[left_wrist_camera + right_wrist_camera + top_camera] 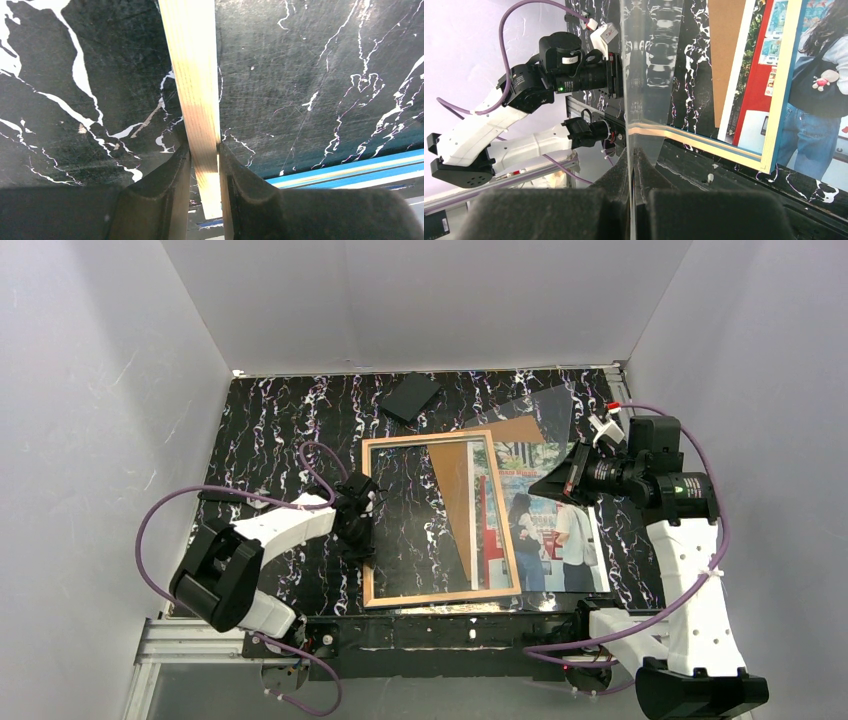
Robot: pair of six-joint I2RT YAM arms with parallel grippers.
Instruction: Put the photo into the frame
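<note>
The frame (425, 436) lies flat mid-table, tan wood face up. My left gripper (362, 530) is at its left rail; in the left wrist view the fingers (235, 175) press both sides of the wooden rail (192, 75), so the gripper (202, 147) is shut on it. The photo (560, 540) lies picture up, partly under the frame's right side, and also shows in the right wrist view (814, 100). My right gripper (560, 480) (633, 152) is shut on the edge of a clear pane (535, 410) (649, 75), held tilted above the frame's far right corner.
A brown backing board (460, 490) (724, 50) lies under the frame and slants across its opening. A small black slab (411, 396) rests near the back wall. White walls close in the black marbled table (270, 420) on three sides.
</note>
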